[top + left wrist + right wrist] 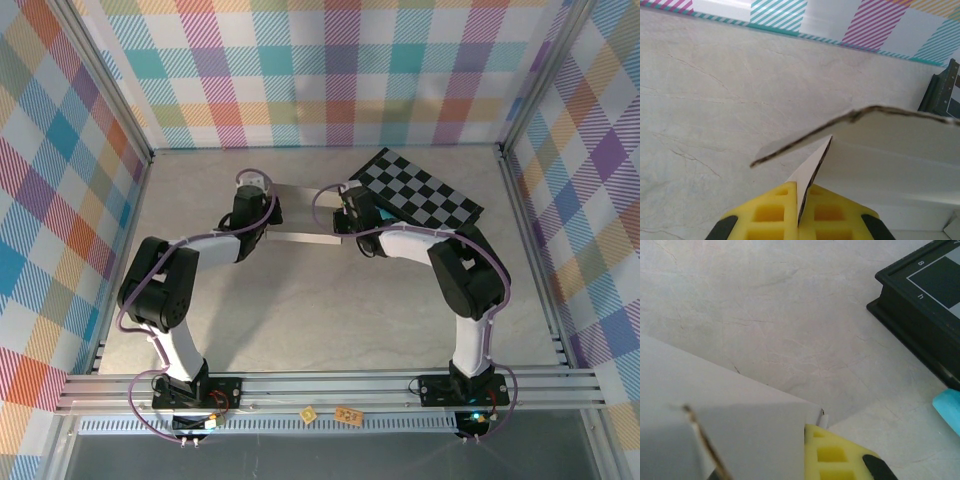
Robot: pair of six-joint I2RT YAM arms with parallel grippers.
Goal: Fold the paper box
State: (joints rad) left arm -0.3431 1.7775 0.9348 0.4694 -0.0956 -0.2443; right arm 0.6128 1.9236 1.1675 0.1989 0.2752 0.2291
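Pale marbled tabletop (300,320) under me, bright plaid walls on every side, and right out in the middle, between my two wrists, lies the plain white thin-cardboard paper box (300,237). The black-and-grey checkered board (420,195) sits just beyond my right wrist, close to the cardboard, though I can't say whether they touch. My left gripper (800,215) is at the box's left end, and the wrist view tells it plainly: the yellow ribbed pads (770,212) are pressed together on a thin flap standing on edge between them, with a broad panel (890,150) lifted off the table and arching over to the right, its raw edge curling in the air. My right gripper (350,215) is at the opposite end. There I see one yellow pad (832,455) tucked against the corner of a white panel (740,425), but the cardboard covers the other finger, so I can't tell whether that hand is pinching or merely resting against it. How far along? Early to midway, I'd say: one flap is up and held and a panel is raised, but I see no four standing walls, no tucked tabs, nothing that reads as a closed box. The remaining sides need creasing upright and the flaps locking in.
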